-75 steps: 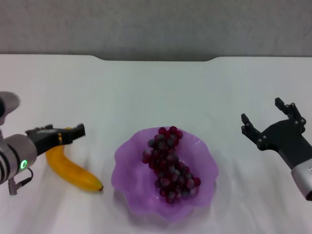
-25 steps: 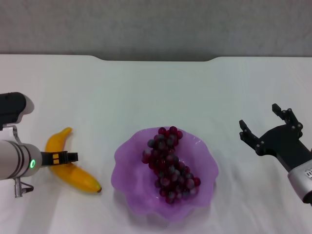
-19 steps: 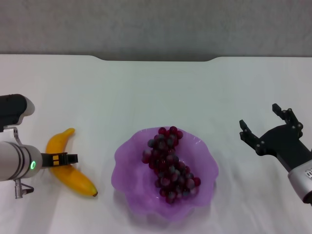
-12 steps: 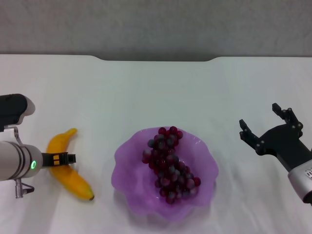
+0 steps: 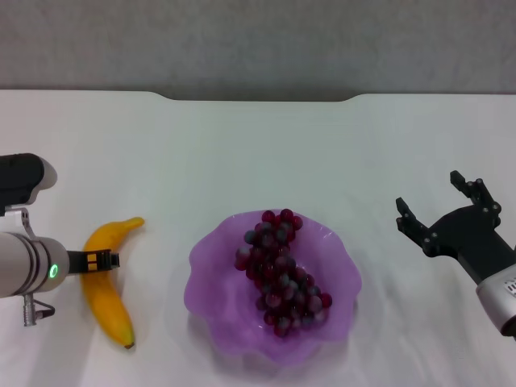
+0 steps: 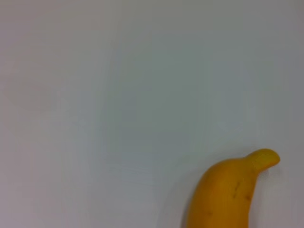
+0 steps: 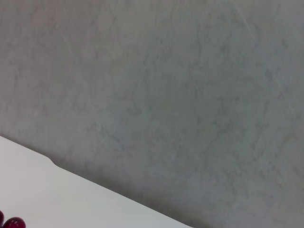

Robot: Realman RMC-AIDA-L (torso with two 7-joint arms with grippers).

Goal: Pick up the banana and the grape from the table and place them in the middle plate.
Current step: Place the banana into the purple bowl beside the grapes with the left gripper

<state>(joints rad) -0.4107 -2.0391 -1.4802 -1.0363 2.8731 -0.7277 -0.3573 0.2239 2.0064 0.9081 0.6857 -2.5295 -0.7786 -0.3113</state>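
Against left gripper (image 5: 111,260): banana (image 5: 106,290).

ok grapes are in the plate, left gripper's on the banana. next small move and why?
Probably lift the banana straight up off the table. The left gripper sits across its middle, apparently closed on it, and the banana lies left of the middle plate, whose raised rim it must clear. The right gripper hangs open, idle.

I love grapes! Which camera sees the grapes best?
The head view: the whole grape bunch lies in the middle plate. The right wrist view catches only a berry or two at its edge; the left wrist view shows none.
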